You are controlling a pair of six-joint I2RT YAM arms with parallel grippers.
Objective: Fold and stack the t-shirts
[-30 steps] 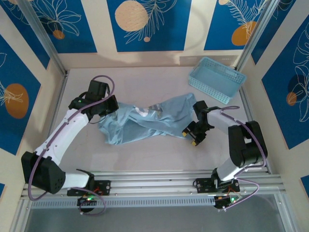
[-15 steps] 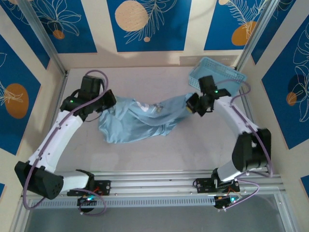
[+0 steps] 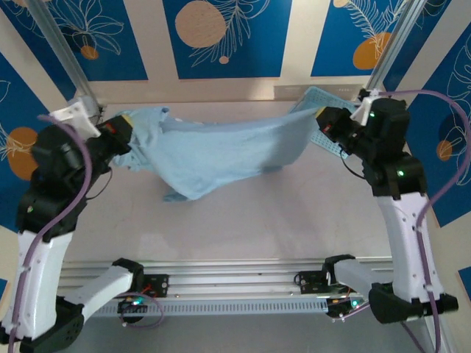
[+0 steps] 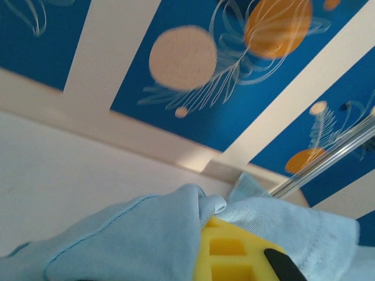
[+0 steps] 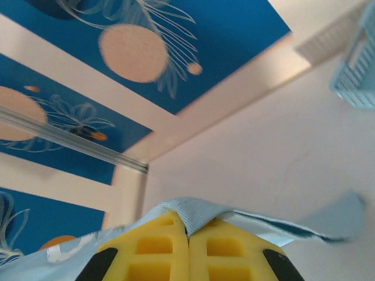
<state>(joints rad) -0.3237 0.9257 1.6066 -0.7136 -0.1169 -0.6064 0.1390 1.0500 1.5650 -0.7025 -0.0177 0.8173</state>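
A: Where is the t-shirt (image 3: 221, 151)?
B: It is up in the air over the far half of the bench (image 3: 243, 228). It is pulled out wide like a hammock, with one end by the left edge and the other end by the far right corner.
A: Who holds it?
B: Both arms. The left pincer (image 3: 126, 138) is clamped tight on the left end. The cloth is bunched all around it. From the left wrist you see one yellow pad (image 4: 231, 257) poking out of the blue cloth.
A: And the other one?
B: The right pincer (image 3: 325, 121) is clamped tight on the right end. From the right wrist its two yellow pads (image 5: 155, 252) press together, and a thin edge of the shirt is pinched between them at the top.
A: Does the shirt touch the bench?
B: The middle sags down and one corner hangs lowest, toward the left side. I cannot tell if that corner touches the bench.
A: What else is there?
B: A light blue basket (image 3: 307, 97) sits in the far right corner of the bench — just behind the right pincer.
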